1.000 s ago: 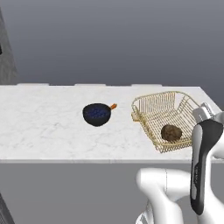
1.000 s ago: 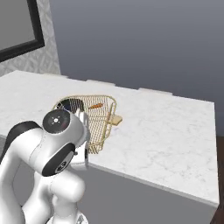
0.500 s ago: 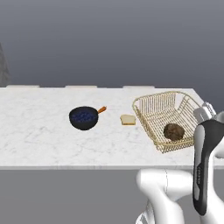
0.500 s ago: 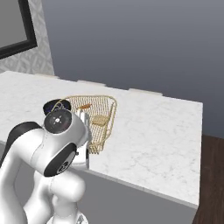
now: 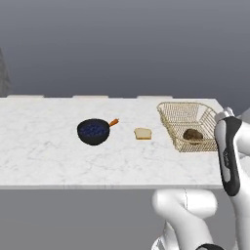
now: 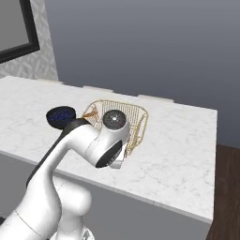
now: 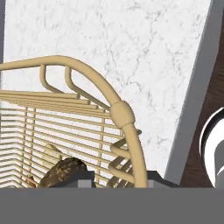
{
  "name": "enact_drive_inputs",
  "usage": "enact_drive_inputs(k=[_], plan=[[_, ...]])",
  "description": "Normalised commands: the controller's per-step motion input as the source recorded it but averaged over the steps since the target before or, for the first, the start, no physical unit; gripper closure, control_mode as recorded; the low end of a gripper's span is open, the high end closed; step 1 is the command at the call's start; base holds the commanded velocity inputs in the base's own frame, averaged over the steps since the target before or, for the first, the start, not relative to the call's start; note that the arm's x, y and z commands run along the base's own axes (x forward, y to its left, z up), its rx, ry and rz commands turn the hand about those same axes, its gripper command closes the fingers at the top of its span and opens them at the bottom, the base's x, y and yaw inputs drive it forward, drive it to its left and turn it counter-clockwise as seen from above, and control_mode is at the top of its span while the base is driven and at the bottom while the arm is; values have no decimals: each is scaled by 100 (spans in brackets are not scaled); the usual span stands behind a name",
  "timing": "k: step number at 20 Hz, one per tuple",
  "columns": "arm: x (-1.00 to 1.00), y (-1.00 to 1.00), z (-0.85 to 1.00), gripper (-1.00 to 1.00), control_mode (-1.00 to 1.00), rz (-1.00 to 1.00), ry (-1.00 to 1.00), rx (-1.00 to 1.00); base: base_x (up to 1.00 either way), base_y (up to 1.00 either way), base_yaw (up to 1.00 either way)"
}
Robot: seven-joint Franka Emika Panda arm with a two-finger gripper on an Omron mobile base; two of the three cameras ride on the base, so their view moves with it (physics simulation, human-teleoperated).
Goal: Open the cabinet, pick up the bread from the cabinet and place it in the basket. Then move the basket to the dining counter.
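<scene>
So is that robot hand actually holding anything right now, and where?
Yes: the gripper is closed on the basket, holding it by its thick rim near a corner, one finger on each side. The bread sits inside.

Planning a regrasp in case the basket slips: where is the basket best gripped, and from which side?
Grip the basket by its thicker rim at the corner nearest the arm, coming from above with one of the jaws either side. The flared mesh walls lean outward and the bread lies inside, so the rim looks the firmest hold.
</scene>
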Motion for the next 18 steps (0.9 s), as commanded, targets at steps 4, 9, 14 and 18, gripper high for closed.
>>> enact_drive_inputs(k=[4, 9, 14, 18], plan=[[100, -28, -96, 100, -100, -6, 0, 1, 0, 0, 0], [95, -23, -70, 100, -100, -8, 0, 0, 0, 0, 0], [30, -34, -72, 100, -100, -1, 0, -1, 0, 0, 0], [44, 0, -32, 100, -100, 0, 0, -1, 0, 0, 0]])
